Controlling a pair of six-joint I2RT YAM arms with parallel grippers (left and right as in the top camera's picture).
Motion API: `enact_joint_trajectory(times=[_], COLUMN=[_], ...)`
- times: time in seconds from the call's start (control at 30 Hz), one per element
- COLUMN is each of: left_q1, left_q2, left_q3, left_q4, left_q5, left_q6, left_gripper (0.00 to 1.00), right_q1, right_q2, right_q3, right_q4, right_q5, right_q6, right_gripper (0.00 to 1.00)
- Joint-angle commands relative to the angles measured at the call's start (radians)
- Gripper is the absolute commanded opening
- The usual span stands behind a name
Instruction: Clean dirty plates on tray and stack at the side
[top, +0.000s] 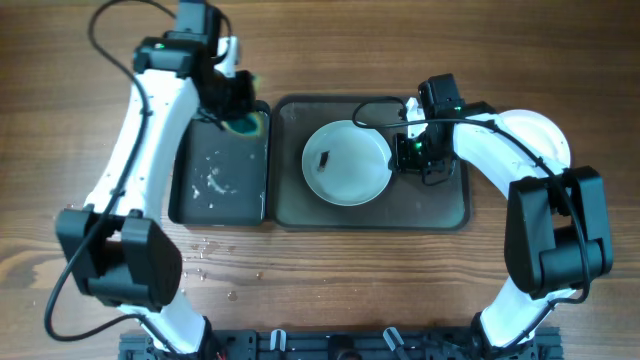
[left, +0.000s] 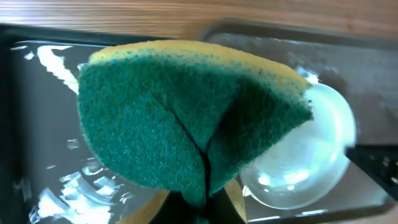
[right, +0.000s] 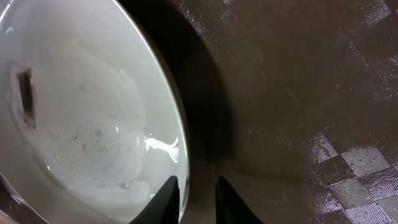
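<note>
Nearest you, water drops (top: 205, 250) lie on the bare bench just off the small tray (top: 188, 203). That tray sits toward the left edge and is itself wet.

Beside it, mid-bench, the big tray (top: 440, 205) carries one plate (top: 350, 178). The plate lies flat, left of the tray's middle, with a dark smudge (top: 325, 157) on its left half. The right wrist view shows a film of water inside it.

The right gripper (top: 408, 150) is at the plate's right rim. Its fingertips (right: 166, 198) stand apart, one over the plate's inside and one over the tray, with the rim between them. As far as shows, they are not yet pinching.

The left gripper (top: 238, 112) is clenched on the sponge (top: 246, 122), which is creased in the grip. It hangs over the far end of the small tray, at the corner next to the big tray.

A further white plate (top: 545, 130) lies off the tray toward the right edge, partly hidden by the right arm.

Assessment: the step in hand is scrubbing this plate.
- Close the right fingers on the rim before the sponge lands, since a wet plate on a smooth tray will likely slide.
- Carry the sponge across to the smudge and press the green face flat, because the crease gives only narrow contact.
- Stroke toward the held rim so that the grip braces the plate.
- Keep the sponge clear of the right fingers.
- Do not lift the plate until the smudge is gone.
</note>
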Motion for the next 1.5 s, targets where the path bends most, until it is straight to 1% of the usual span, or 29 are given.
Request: enact_joint_trajectory(times=[0.0,0.07,0.17,0.3,0.37,0.43,0.53,0.57,0.63,0.83,1.0,1.1,1.17,1.47], left_q1=[-0.082,-0.122,-0.163,-0.191,-0.196,-0.196,-0.196,-0.196,-0.196,-0.222,-0.254,-0.259,-0.265,-0.317], left_q2=[0.0,0.0,0.003,0.017,0.03,0.045,0.057,0.057,0.063,0.069,0.072,0.083,0.098,0.218], left_q3=[0.01,0.01,0.007,-0.003,-0.004,-0.004,-0.004,-0.004,-0.004,-0.055,-0.151,-0.203,-0.215,-0.215], left_q4=[0.031,0.053,0.076,0.093,0.093,0.094,0.094,0.094,0.094,0.114,0.235,0.295,0.308,0.338], left_q5=[0.054,0.053,0.053,0.053,0.053,0.053,0.053,0.053,0.053,0.054,0.053,0.058,0.061,0.08], left_q6=[-0.03,-0.056,-0.056,-0.064,-0.064,-0.064,-0.064,-0.064,-0.064,-0.064,-0.114,-0.167,-0.188,-0.19], left_gripper=[0.04,0.04,0.04,0.04,0.04,0.04,0.04,0.04,0.04,0.04,0.04,0.04,0.04,0.04], right_q1=[0.005,0.006,0.006,0.006,0.011,0.019,0.021,0.021,0.021,0.028,0.046,0.049,0.049,0.049], right_q2=[0.015,0.015,0.016,0.02,0.031,0.043,0.044,0.044,0.044,0.044,0.044,0.044,0.044,0.044], right_q3=[-0.009,-0.009,-0.009,-0.009,-0.009,-0.009,-0.009,-0.009,-0.009,-0.009,-0.009,-0.009,-0.009,-0.009], right_q4=[0.006,0.009,0.016,0.02,0.025,0.033,0.04,0.042,0.045,0.053,0.066,0.066,0.067,0.067], right_q5=[0.004,0.004,0.004,0.004,0.004,0.004,0.0,0.001,0.0,0.0,0.0,0.0,0.001,0.001], right_q6=[0.014,0.014,0.014,0.024,0.036,0.039,0.039,0.039,0.041,0.049,0.049,0.049,0.049,0.049], right_gripper=[0.19,0.17,0.14,0.18,0.18,0.15,0.13,0.11,0.04,0.04,0.04,0.04,0.04,0.04])
